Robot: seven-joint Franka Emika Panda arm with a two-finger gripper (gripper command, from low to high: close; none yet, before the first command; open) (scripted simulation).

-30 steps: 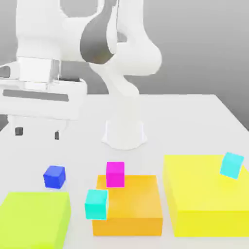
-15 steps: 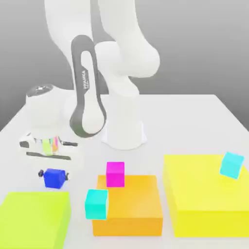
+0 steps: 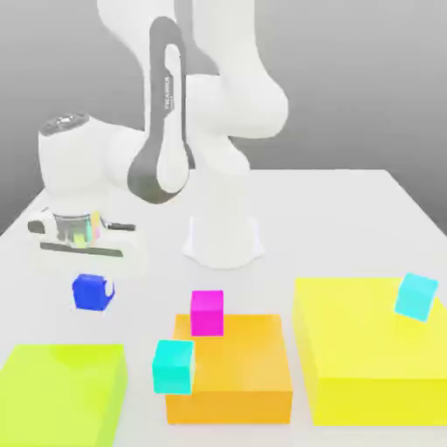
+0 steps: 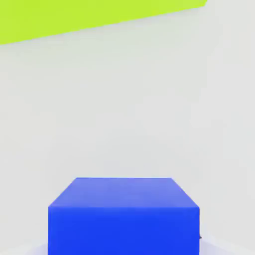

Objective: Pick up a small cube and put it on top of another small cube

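Royal-blue small cube point(image 3: 92, 292), held off the white tabletop point(image 3: 349, 218) between the closed fingers of the gripper point(image 3: 92, 291), at the exterior view's left, directly below the white hand. One white fingertip is visible against the cube's side towards the exterior view's right. In the hand view the cube point(image 4: 123, 215) appears close up, with bare tabletop beyond it and the edge of a lime-green block point(image 4: 89, 17) farther off.

Light sky-blue cube point(image 3: 416, 297), tilted, on top of the large yellow block point(image 3: 371, 349) at the exterior view's right, well apart from the held cube.

Orange block point(image 3: 236, 367), centre foreground, between the lime-green block point(image 3: 61, 393) and the yellow block. A magenta cube point(image 3: 207, 312) stands at its rear edge; a turquoise cube point(image 3: 173, 366) stands against its front corner on the exterior view's left.

White arm base point(image 3: 223, 236) stands on the tabletop behind the blocks.
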